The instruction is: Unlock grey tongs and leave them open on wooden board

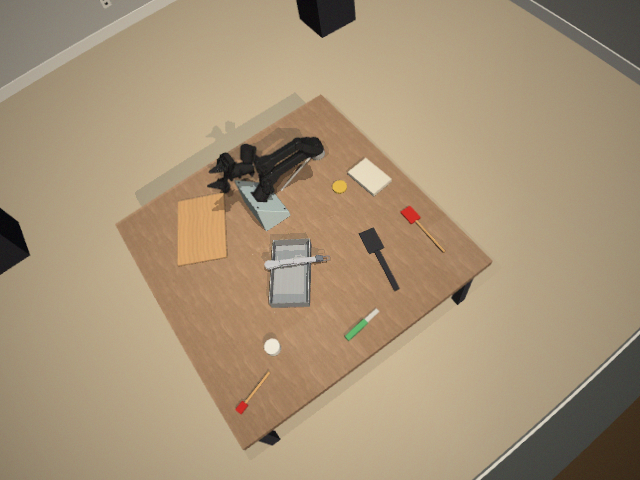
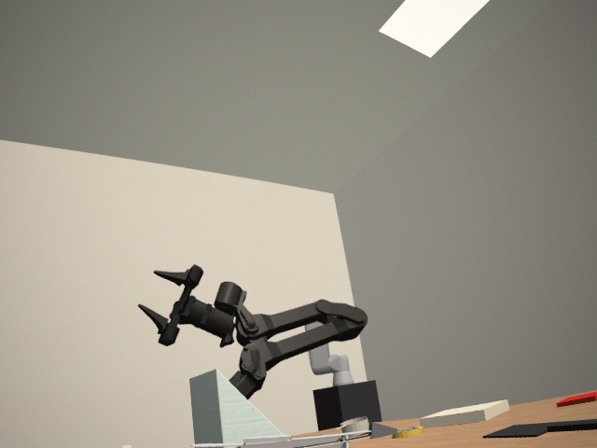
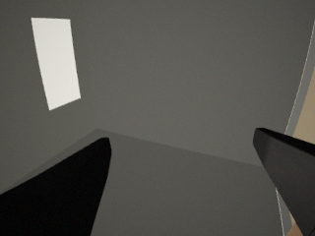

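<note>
Nothing of the job looks done yet. On the left of the brown wooden table (image 1: 330,361) lies the flat light wooden board (image 1: 201,229), and nothing rests on it. Just above its far corner hangs the black gripper (image 1: 219,176) on the black robot arm (image 1: 281,157). Its two pointy fingers (image 2: 168,275) stand wide apart with only air between them, so it holds nothing. In the side view the gripper is up high and points a little upward, away from the table. The wrist view shows mostly grey wall and ceiling, so it is not looking at the tongs at all.

Next to the right is a pale blue wedge block (image 1: 263,205), close by the arm.

Then comes the grey metal roasting tin (image 1: 289,297), near the middle of the table. The long grey tongs (image 1: 294,261) lie across its top, resting on both long sides, with the wire end poking out past the right side. They look shut. Nothing else seems to be inside the tin.

Further right are a black spatula (image 1: 379,255), a red spatula (image 1: 421,227), a yellow round thing (image 1: 339,186) and a cream flat block (image 1: 369,176).

So all the steps are left: reach the tongs, lift them, tip them down, squeeze, lay them open on the board, and let go.
</note>
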Controlling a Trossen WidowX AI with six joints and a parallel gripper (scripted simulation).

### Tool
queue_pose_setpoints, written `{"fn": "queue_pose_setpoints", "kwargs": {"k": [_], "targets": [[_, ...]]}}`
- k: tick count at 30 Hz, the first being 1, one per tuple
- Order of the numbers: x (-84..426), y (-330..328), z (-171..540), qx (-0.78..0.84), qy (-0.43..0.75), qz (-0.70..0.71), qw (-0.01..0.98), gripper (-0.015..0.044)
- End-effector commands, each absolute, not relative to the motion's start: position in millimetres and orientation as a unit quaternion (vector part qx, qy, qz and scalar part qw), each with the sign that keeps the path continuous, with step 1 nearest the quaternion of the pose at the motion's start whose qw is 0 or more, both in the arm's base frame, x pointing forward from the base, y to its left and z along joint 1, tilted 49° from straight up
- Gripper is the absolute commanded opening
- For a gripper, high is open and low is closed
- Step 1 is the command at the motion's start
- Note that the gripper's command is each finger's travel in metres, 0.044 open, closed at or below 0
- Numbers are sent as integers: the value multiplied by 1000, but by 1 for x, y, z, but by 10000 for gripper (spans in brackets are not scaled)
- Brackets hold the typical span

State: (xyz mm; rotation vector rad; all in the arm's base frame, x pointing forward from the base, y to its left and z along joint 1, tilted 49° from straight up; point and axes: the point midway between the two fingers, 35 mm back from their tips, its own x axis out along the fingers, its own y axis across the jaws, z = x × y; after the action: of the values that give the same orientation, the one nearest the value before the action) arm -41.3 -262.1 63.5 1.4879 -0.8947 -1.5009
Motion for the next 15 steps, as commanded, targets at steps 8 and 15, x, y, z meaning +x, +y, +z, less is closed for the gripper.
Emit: {"fn": "queue_pose_setpoints", "kwargs": {"k": [8, 15], "targets": [[24, -276, 57, 582, -165, -575, 551, 260], [121, -267, 47, 502, 75, -465, 725, 260]]}}
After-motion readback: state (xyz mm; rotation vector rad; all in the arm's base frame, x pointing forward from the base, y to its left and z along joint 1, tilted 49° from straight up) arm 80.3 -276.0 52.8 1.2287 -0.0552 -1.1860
